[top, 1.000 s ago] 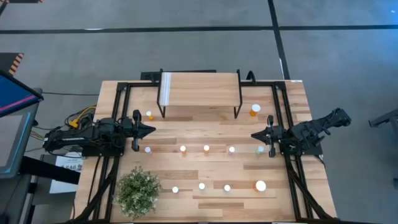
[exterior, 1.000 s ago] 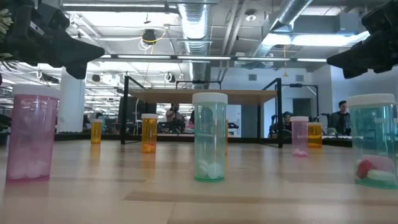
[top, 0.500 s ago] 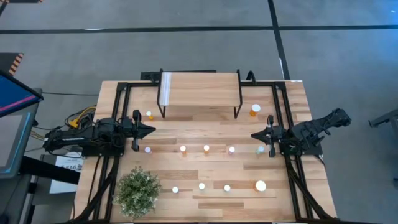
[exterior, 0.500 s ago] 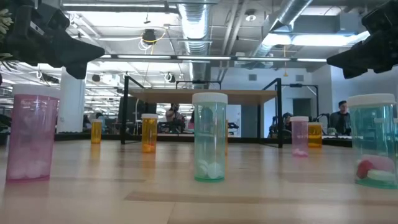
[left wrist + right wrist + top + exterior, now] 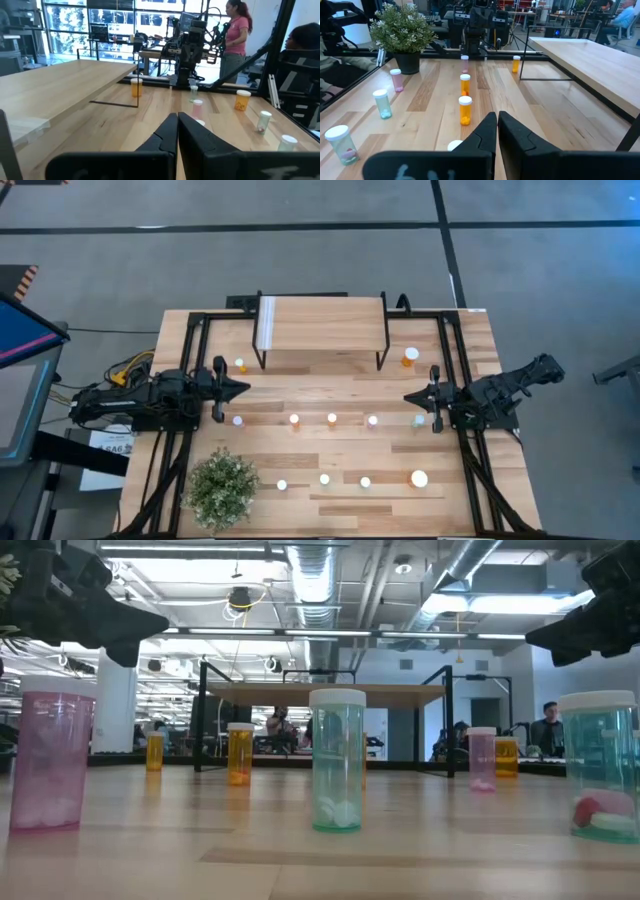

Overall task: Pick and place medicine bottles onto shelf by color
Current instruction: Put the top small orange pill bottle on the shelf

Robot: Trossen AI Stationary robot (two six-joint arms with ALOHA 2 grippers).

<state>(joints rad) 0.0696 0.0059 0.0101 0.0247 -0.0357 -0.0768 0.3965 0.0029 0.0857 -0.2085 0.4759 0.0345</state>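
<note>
The shelf (image 5: 322, 323), a light-wood board on thin black legs, stands at the table's far middle with nothing on it. Several white-capped medicine bottles stand upright on the table: an orange one (image 5: 240, 365) by the shelf's left leg, an orange one (image 5: 410, 357) to its right, a middle row (image 5: 332, 418) and a near row (image 5: 324, 479). My left gripper (image 5: 243, 389) hovers shut at the table's left, pointing level toward the middle. My right gripper (image 5: 408, 397) hovers shut at the right, facing it. Neither touches anything.
A bushy green plant (image 5: 222, 488) in a dark pot stands at the near left corner. Black frame rails (image 5: 190, 370) run along both sides of the table. People show in the room beyond the table. Bare wood lies between the shelf and the middle row.
</note>
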